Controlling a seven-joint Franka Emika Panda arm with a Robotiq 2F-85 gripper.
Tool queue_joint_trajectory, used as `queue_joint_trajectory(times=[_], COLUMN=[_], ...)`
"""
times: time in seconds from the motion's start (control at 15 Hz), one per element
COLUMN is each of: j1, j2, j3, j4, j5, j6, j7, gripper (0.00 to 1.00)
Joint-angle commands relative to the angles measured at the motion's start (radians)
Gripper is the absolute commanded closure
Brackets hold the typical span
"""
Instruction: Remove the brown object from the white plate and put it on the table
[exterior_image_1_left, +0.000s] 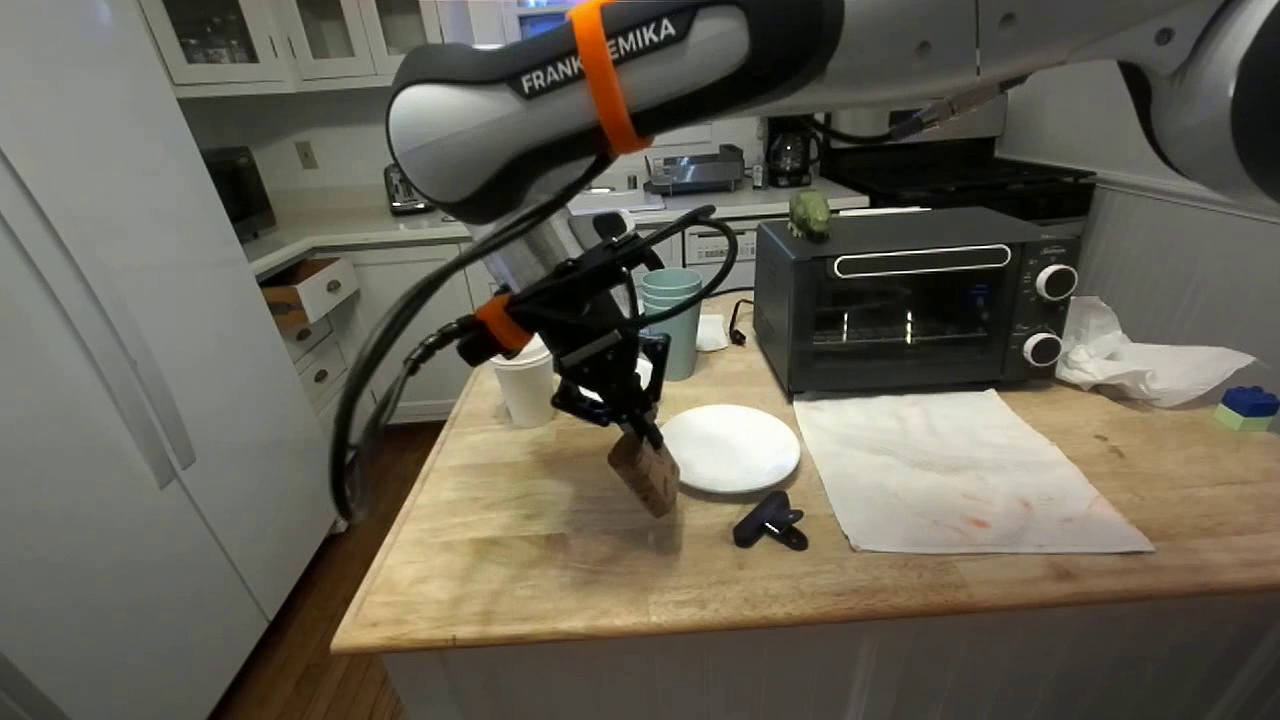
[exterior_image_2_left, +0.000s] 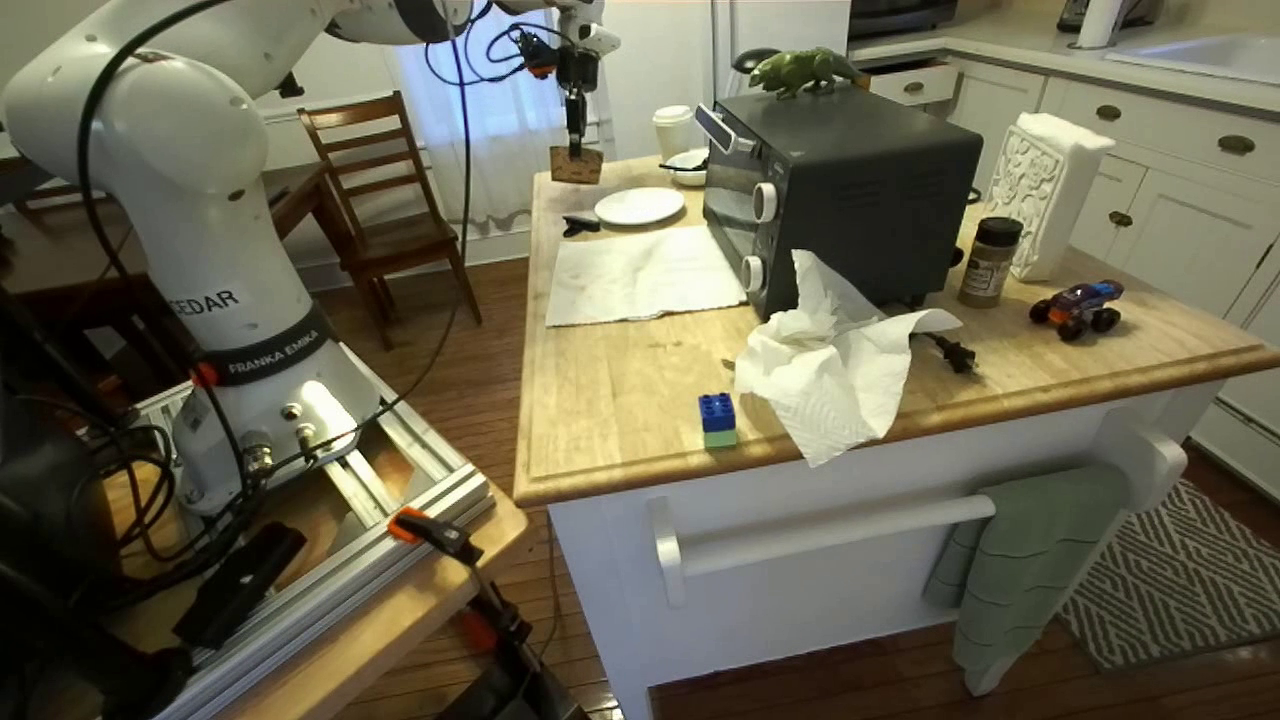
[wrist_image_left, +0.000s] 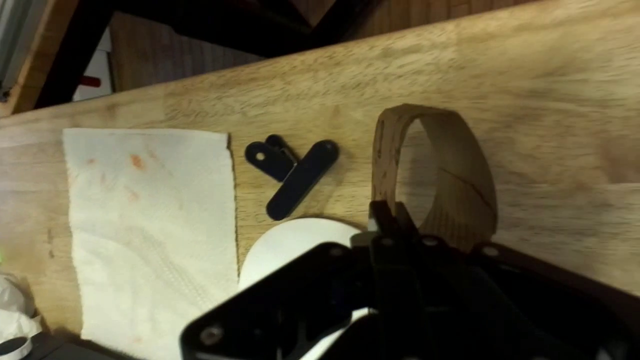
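The brown object (exterior_image_1_left: 648, 475) is a brown cardboard-like sleeve. It also shows in an exterior view (exterior_image_2_left: 576, 167), and in the wrist view (wrist_image_left: 467, 185) it is an open loop. My gripper (exterior_image_1_left: 648, 436) is shut on one wall of it, with a fingertip on each side in the wrist view (wrist_image_left: 392, 212). The sleeve hangs tilted above the table (exterior_image_1_left: 530, 570), beside the white plate (exterior_image_1_left: 735, 450). The plate has nothing on it in both exterior views (exterior_image_2_left: 640, 207). In the wrist view the gripper hides part of the plate (wrist_image_left: 297, 240).
A black clip (wrist_image_left: 300, 177) lies near the plate. A white paper towel (exterior_image_1_left: 960, 480) lies in front of the dark toaster oven (exterior_image_1_left: 900, 310). Teal cups (exterior_image_1_left: 672, 330) and a white cup (exterior_image_1_left: 525, 385) stand behind the gripper. Crumpled paper (exterior_image_2_left: 835, 370) and a toy block (exterior_image_2_left: 717, 418) lie farther along.
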Motion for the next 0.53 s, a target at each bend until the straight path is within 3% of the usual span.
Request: queue_joint_trajectory(times=[0.0,0.27,0.47], j1=[-0.022,-0.015,-0.014], j2=[-0.001,0.007,-0.003], j3=[0.031,0.006,-0.020], j4=[0.005,-0.039,-0.101], j5=[0.066,0.026,0.002], j6=[0.161,0.456,0.603], j7=[0.057,0.054,0.047], gripper=[1.00,1.00,1.00])
